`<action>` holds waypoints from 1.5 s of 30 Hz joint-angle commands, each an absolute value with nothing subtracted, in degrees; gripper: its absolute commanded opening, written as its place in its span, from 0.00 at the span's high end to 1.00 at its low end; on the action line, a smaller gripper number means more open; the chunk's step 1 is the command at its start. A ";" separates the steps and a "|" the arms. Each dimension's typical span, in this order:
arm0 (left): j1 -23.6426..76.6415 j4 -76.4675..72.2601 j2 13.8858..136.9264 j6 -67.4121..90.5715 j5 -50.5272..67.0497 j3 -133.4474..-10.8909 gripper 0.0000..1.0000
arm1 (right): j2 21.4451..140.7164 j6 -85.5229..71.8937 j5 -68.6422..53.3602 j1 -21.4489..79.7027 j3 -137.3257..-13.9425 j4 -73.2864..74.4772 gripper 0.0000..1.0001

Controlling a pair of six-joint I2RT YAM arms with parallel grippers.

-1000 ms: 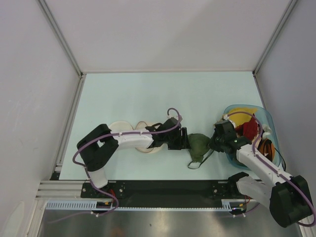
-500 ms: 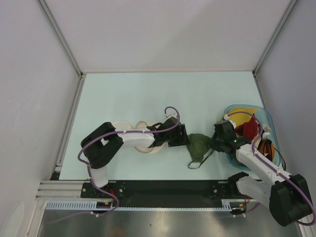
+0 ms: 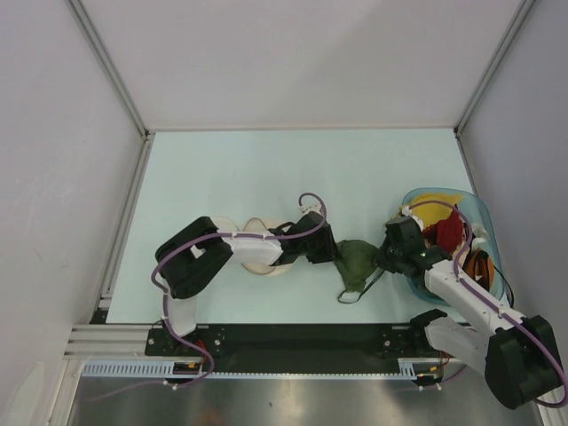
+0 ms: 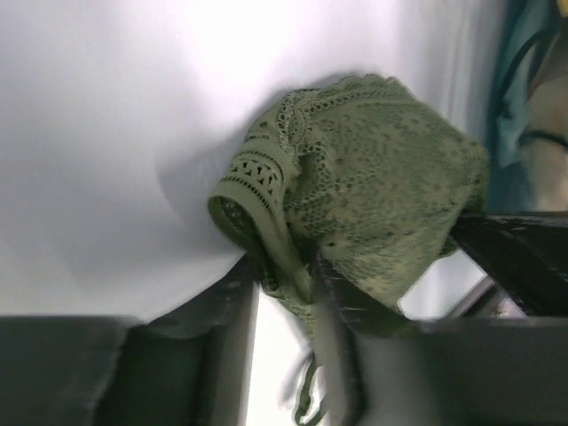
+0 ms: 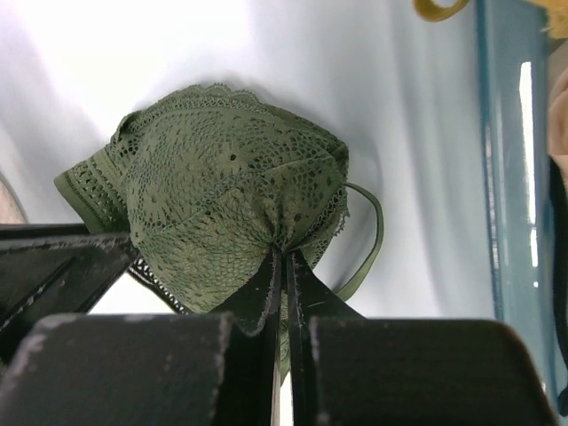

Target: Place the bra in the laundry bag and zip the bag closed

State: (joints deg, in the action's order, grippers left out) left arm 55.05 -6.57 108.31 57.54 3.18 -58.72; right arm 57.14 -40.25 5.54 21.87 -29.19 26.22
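Held the bra on the worktop, right of the middle, between the two hands and not yet in the laundry bag. Pinched a fold of the lace cup with the right hand, fingers clenched flat together on the cloth (very plain in the right wrist view). Probably gripped so in order to raise the cup and offer its free edge to the other side. Had the left hand at that opposite edge, with the folded band hanging down between its fingers. Could not tell if clenched on the band or only standing around it, because of blur at the fingertips. Judged as a handover: a firm grasp needed on the left before any release on the right.

Found the laundry bag to the left, cream-white, mostly covered by the left arm, so could not see if open or zipped. Noted this arm as the main obstacle, lying across the very place of delivery. Saw also the blue tub just behind the right hand, with a yellow garment, a red garment and an orange garment inside, apart from the bra. Saw one dark strap loop trailing on the worktop toward the near edge, likely to snag on a finger or catch in the zip.
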 commanded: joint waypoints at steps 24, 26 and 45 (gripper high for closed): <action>54.67 2.11 92.46 52.12 1.93 -55.11 1.00 | 47.03 -36.92 16.07 44.28 -38.32 36.40 0.09; 54.93 2.46 91.76 52.03 1.67 -55.37 1.00 | 45.88 -36.65 18.79 49.10 -37.27 33.58 0.07; 54.84 2.99 95.18 47.11 4.13 -58.80 1.00 | 48.07 -39.47 5.02 27.43 -26.27 19.33 0.32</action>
State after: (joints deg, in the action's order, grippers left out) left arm 54.87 3.73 94.78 49.39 2.46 -55.99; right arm 47.22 -41.21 12.91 30.83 -26.98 25.98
